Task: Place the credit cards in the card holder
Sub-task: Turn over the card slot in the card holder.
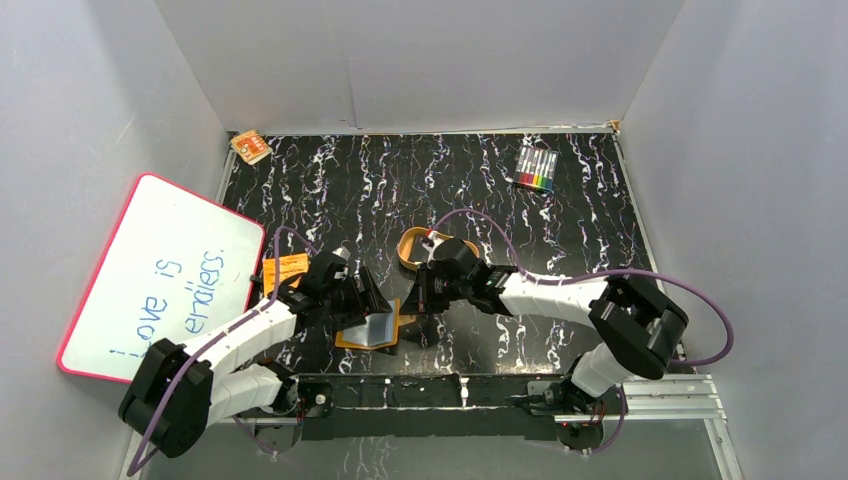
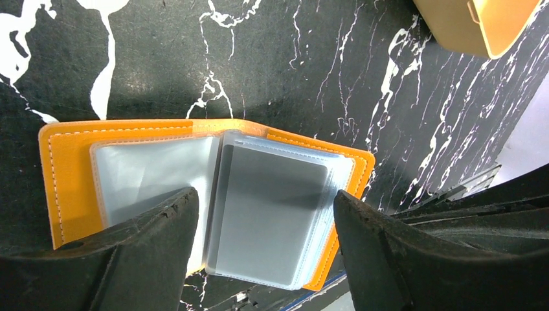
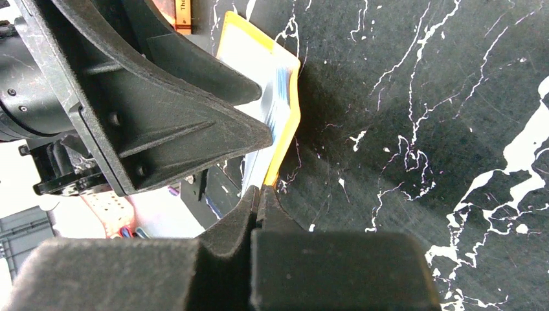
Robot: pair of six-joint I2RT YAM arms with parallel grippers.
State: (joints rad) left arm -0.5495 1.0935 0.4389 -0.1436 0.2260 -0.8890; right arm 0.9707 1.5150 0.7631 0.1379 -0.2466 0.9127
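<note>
The card holder [image 1: 368, 330] lies open on the black marbled table near the front edge, orange cover down, pale clear sleeves up. In the left wrist view the card holder [image 2: 65, 181] shows a grey rectangle inside its top sleeve. My left gripper [image 1: 360, 300] is open just above it, and its fingers [image 2: 265, 227] straddle the right stack of sleeves. My right gripper [image 1: 418, 318] is shut, its tips [image 3: 259, 193] meeting at the holder's orange edge [image 3: 289, 123]. I cannot see anything between them. No loose black credit card shows in any view.
A tan oval tray [image 1: 425, 247] sits just behind the grippers and shows in the left wrist view [image 2: 479, 26]. An orange printed booklet [image 1: 285, 268] lies left of the left arm. A whiteboard [image 1: 160, 275] leans at the left. A marker pack [image 1: 537, 168] lies far right.
</note>
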